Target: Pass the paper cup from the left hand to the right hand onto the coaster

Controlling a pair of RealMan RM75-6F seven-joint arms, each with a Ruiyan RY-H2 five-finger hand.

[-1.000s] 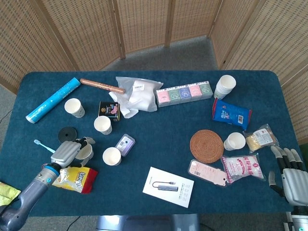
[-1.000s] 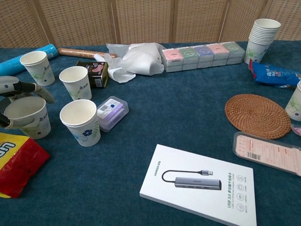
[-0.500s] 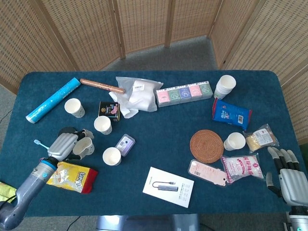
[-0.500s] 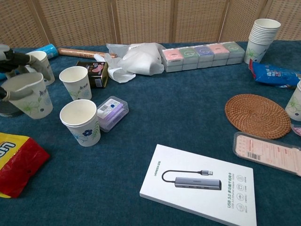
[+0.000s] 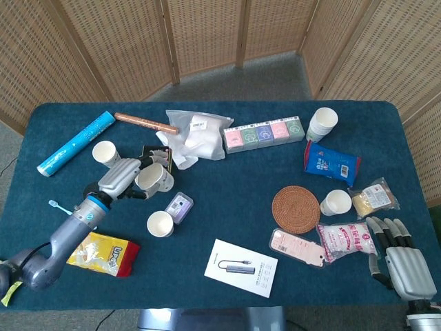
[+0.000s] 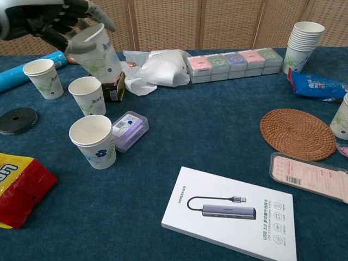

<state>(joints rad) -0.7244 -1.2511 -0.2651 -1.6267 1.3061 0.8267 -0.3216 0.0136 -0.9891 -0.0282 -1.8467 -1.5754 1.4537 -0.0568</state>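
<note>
My left hand [image 5: 120,176] grips a white paper cup with a green leaf print [image 5: 153,178], lifted off the table and tilted. In the chest view the same hand [image 6: 43,19] holds that cup [image 6: 99,51] high at the upper left, above a black carton. The round woven coaster [image 5: 295,209] lies bare at the right of the blue table; in the chest view the coaster [image 6: 298,134] is at mid right. My right hand [image 5: 396,258] hovers open at the table's front right corner, fingers apart and holding nothing. The chest view does not show it.
Three loose cups [image 6: 43,78] [image 6: 88,95] [image 6: 93,140] stand near the left hand, beside a purple box [image 6: 128,129]. A white USB hub box [image 6: 234,215] lies at the front. A cup stack [image 6: 302,46], a single cup [image 5: 336,202] and snack packets [image 5: 348,240] surround the coaster.
My left hand has lifted the cup off the table and carried it up and to the right, past the other cups. The right hand has drifted slightly inward.
</note>
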